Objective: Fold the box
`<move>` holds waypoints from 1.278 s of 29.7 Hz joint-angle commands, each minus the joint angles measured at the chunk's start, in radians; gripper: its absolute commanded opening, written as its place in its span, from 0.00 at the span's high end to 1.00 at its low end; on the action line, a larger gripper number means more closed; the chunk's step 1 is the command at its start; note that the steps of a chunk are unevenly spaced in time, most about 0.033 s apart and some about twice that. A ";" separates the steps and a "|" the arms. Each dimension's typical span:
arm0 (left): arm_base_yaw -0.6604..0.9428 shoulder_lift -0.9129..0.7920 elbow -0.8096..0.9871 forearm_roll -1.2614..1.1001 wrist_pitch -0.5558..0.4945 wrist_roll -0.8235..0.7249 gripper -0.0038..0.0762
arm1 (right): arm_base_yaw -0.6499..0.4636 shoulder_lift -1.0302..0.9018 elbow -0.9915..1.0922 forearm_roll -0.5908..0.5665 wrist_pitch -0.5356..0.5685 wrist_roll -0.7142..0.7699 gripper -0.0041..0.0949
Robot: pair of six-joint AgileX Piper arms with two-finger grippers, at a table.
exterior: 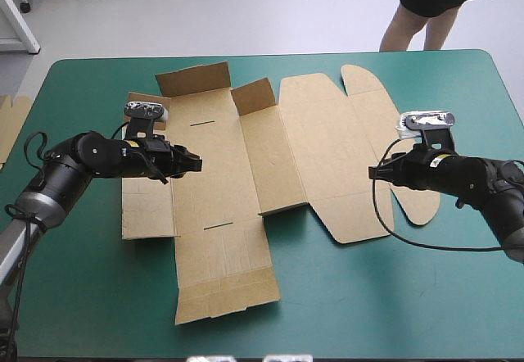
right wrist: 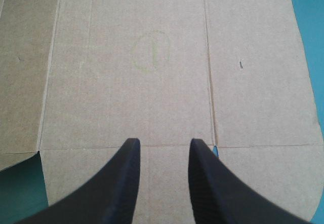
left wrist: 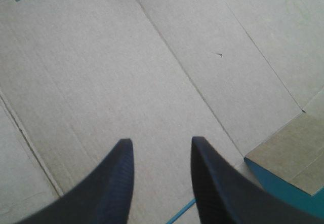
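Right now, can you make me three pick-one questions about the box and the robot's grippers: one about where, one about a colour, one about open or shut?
1. Where is the left gripper?
A. over the box
B. over the floor
C. up at the ceiling

2. What colour is the cover?
A. red
B. white
C. teal-green

3. How is the right gripper?
A. shut on the box
B. open
C. shut on nothing

Answers:
1 A: brown board fills the view under its fingers.
2 C: the cover all around the box shows teal-green.
3 B: its fingers stand apart, with board showing between them.
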 commanded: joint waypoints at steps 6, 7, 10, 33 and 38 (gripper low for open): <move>-0.007 -0.030 -0.035 -0.075 -0.049 0.017 0.61 | -0.008 -0.020 -0.035 0.024 -0.055 -0.005 0.64; -0.007 -0.030 -0.035 -0.084 -0.049 0.026 0.61 | -0.008 -0.020 -0.035 0.026 -0.055 -0.007 0.64; -0.007 -0.030 -0.035 -0.094 -0.050 0.028 0.61 | -0.008 -0.018 -0.035 0.026 -0.055 -0.008 0.64; 0.072 -0.034 -0.084 -0.063 -0.020 -0.006 0.61 | -0.004 0.096 -0.050 0.222 -0.050 -0.200 0.59; 0.164 -0.047 -0.084 -0.057 0.070 -0.006 0.61 | -0.004 0.096 -0.080 0.224 -0.032 -0.213 0.59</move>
